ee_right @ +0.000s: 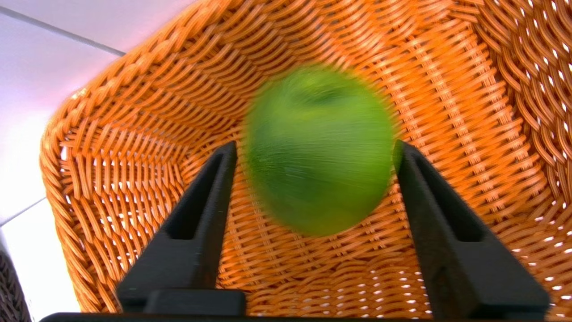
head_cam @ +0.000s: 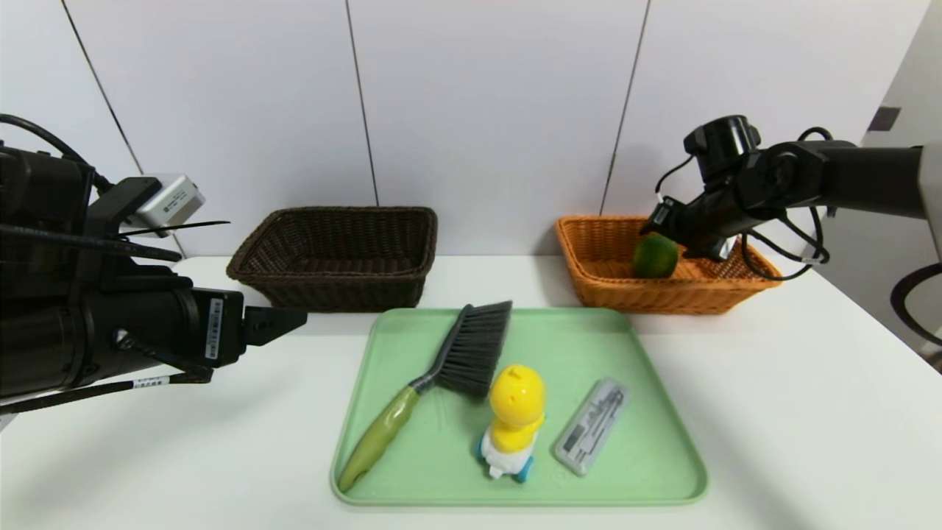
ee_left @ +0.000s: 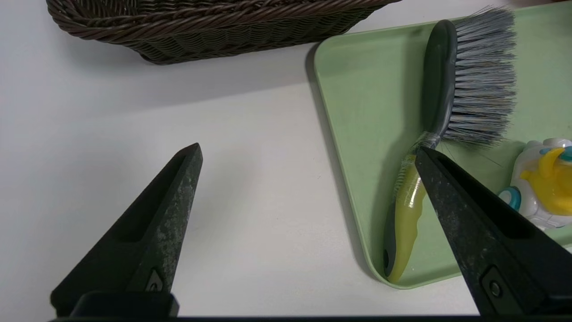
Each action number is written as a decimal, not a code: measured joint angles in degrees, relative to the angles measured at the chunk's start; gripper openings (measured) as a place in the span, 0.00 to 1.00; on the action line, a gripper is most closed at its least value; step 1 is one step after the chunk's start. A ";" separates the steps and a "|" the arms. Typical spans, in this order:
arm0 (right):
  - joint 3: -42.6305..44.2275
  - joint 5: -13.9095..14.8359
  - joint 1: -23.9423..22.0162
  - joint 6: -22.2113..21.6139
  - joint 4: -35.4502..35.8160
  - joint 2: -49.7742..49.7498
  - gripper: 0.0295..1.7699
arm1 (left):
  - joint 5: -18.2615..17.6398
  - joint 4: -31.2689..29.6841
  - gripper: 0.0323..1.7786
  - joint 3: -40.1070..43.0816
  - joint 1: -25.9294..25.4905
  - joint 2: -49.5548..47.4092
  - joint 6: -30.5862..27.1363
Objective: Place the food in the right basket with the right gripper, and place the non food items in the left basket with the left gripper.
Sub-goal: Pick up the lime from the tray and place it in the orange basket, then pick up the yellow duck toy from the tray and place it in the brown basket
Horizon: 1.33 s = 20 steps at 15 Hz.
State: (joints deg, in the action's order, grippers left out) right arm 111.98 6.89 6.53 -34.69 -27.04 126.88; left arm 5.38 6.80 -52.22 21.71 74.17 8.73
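Note:
The green lime [head_cam: 655, 256] is inside the right basket [head_cam: 589, 276], blurred with motion in the right wrist view [ee_right: 319, 152]. My right gripper [head_cam: 666, 230] hangs over that basket, open [ee_right: 315, 144], with a gap between one finger [ee_right: 210, 201] and the lime. The orange weave [ee_right: 134, 156] shows beneath. On the green tray [head_cam: 647, 471] lie the brush [head_cam: 471, 350], the yellow toy [head_cam: 515, 419] and the grey case [head_cam: 592, 425]. My left gripper [head_cam: 291, 320] hovers open [ee_left: 307, 150] over the table, left of the tray [ee_left: 357, 112], near the brush [ee_left: 473, 80]. The left basket [head_cam: 338, 213] holds nothing.
Both baskets stand at the back of the white table [head_cam: 809, 383], against a white panelled wall. The dark basket's side [ee_left: 214, 40] lies beyond my left gripper. The toy [ee_left: 545, 179] stands beside the brush bristles.

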 joint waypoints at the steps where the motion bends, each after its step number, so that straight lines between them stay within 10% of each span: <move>1: 0.00 0.09 0.02 0.07 -0.02 -0.17 0.73 | 0.02 0.00 0.95 -0.02 0.00 0.00 0.00; 9: 0.00 0.09 1.26 1.16 -4.46 -8.69 0.88 | 0.35 0.91 0.95 -0.04 0.06 -3.00 -0.13; 20: -13.39 3.63 19.24 14.01 -21.27 -45.68 0.94 | 10.67 13.25 0.95 3.66 9.59 -19.41 -0.55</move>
State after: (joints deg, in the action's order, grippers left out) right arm 98.60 10.52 25.77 -20.69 -48.31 81.20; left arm 16.04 20.05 -48.57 31.31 54.76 8.18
